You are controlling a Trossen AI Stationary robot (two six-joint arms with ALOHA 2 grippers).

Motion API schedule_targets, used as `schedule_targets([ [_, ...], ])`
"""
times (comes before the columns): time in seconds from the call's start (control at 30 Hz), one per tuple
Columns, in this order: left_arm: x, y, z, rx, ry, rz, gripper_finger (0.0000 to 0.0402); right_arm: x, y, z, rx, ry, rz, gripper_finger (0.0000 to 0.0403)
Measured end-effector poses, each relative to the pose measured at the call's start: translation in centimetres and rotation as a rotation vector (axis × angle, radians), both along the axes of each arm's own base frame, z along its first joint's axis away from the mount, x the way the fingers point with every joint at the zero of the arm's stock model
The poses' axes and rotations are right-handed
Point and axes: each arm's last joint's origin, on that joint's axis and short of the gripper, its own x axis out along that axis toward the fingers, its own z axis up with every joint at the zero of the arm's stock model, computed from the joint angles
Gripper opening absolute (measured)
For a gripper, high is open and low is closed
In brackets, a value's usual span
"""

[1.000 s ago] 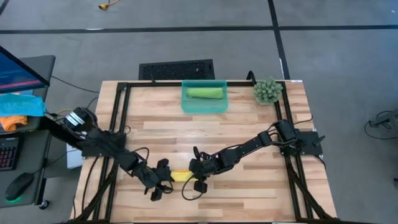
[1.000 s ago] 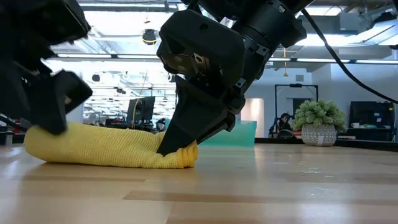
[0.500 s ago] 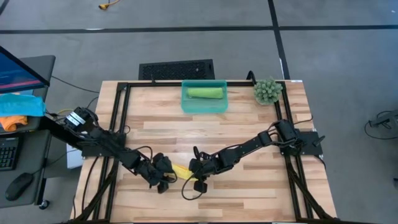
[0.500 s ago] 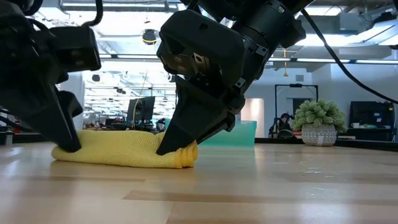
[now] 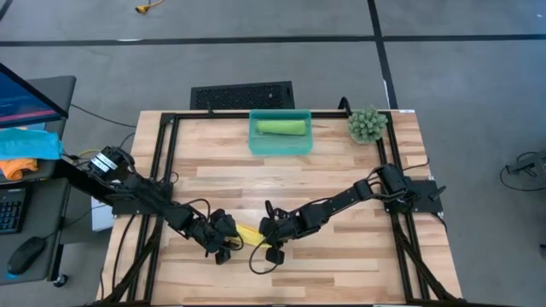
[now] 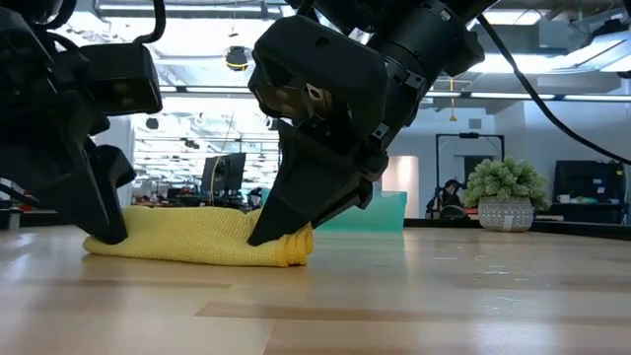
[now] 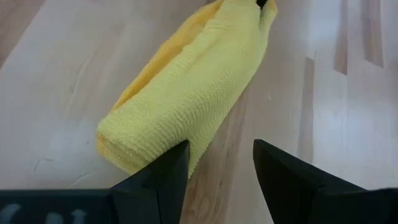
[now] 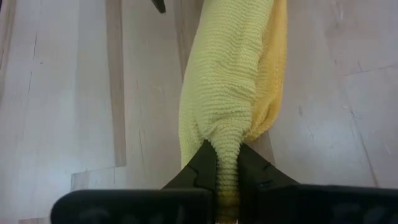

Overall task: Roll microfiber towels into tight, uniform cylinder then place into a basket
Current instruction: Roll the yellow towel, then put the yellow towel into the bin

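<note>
The yellow towel [image 5: 249, 235] lies rolled on the table's near middle, slanting between my two grippers; it also shows in the low view [image 6: 197, 239]. My left gripper [image 7: 217, 152] is open at the roll's left end, with bare table between its fingers. My right gripper [image 8: 227, 158] is shut on the roll's right end. The light green towel [image 5: 281, 127] lies rolled inside the teal basket [image 5: 256, 143] at the table's far middle. My left gripper touches the yellow towel's left end [image 7: 163, 154] with the outer side of one finger [image 7: 177, 163]; the towel lies outside the gap. The fingers slant down from the table's left. The roll rests on the table. My right gripper pinches the yellow towel's right end [image 8: 225, 140] between its two fingers, bunching several layers. The fingers slant down from the table's right, along the roll [image 6: 266, 229]. The roll lies on the table.
A small potted plant [image 5: 368, 124] stands at the far right corner. A black grille panel [image 5: 242, 95] lies on the floor beyond the far edge. Black rails [image 5: 162, 162] run along the table's sides. Bare wood lies between the towel and the basket.
My left gripper has moved right and toward the far edge against the yellow towel's left end. That end has slid right and farther, so the roll now lies slanted and looks shorter in the low view. The right end has stayed in my right gripper.
</note>
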Motion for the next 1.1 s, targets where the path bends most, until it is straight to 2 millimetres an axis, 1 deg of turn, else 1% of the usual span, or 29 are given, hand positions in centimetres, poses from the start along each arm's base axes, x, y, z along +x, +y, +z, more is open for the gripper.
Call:
schedule_targets([
  [0.1, 0.2, -0.2, 0.8, 0.014, -0.016, -0.035, 0.0176, 0.0, 0.0, 0.0, -0.001, 0.001, 0.001, 0.0039],
  [0.27, 0.0, 0.0, 3.4, 0.020, -0.047, -0.061, 0.0176, -0.1, -0.1, 0.0, -0.005, 0.010, 0.001, 0.0039],
  [0.4, -1.1, 0.5, 5.7, 0.023, -0.040, -0.033, 0.0176, 0.0, -0.5, 0.1, -0.008, 0.018, 0.000, 0.0039],
  [0.53, -2.6, 0.7, 7.8, 0.042, -0.065, 0.000, 0.0176, -0.4, -1.3, 1.0, -0.053, 0.032, -0.003, 0.0039],
  [0.63, -3.4, 0.9, 9.0, 0.043, -0.112, 0.008, 0.0176, -0.8, -1.9, 1.8, -0.101, 0.053, -0.030, 0.0039],
  [0.7, -3.8, 0.9, 9.2, 0.057, -0.126, 0.007, 0.0176, -1.1, -2.2, 2.2, -0.147, 0.067, -0.053, 0.0039],
  [0.8, -3.6, 0.9, 9.0, 0.091, -0.128, -0.008, 0.0176, -1.4, -2.4, 2.5, -0.181, 0.076, -0.075, 0.0039],
  [1.0, -1.7, 1.1, 6.9, 0.189, -0.092, -0.035, 0.0176, -1.3, -2.3, 2.5, -0.182, 0.073, -0.078, 0.0039],
  [1.1, -0.6, 1.5, 5.9, 0.234, -0.061, -0.090, 0.0176, -1.4, -2.3, 2.5, -0.182, 0.077, -0.078, 0.0039],
])
